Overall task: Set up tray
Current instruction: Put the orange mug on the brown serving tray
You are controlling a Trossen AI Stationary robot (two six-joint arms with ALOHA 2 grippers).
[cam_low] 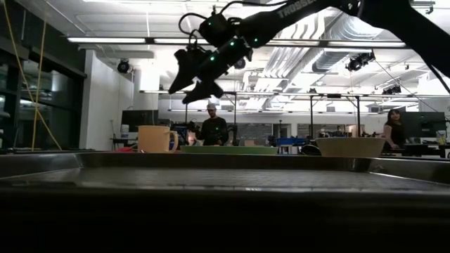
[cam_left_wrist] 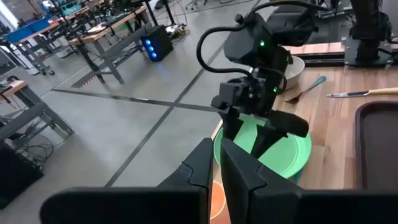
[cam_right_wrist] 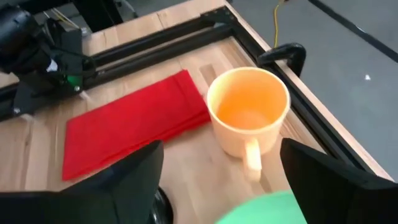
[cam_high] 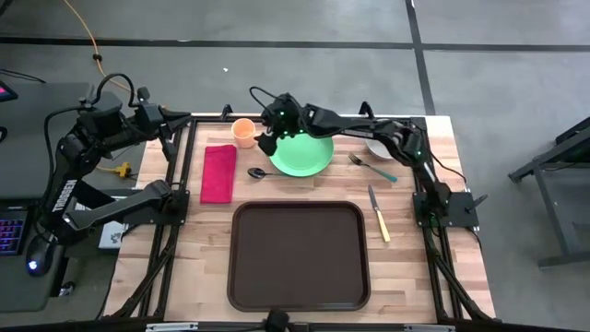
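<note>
The dark brown tray lies at the table's near middle, with nothing on it. Beyond it sit a green plate, an orange mug standing on its base, and a flat red napkin. My right gripper hangs open in the air over the plate's far left rim, slanting down toward the mug and touching nothing. In the low view it is well above the mug. My left gripper waits slightly open and holds nothing, raised at the table's far left corner.
A spoon lies between napkin and plate. A fork, a knife and a white bowl lie right of the plate. Black frame rails run along the table's left, right and far edges. People stand in the room behind.
</note>
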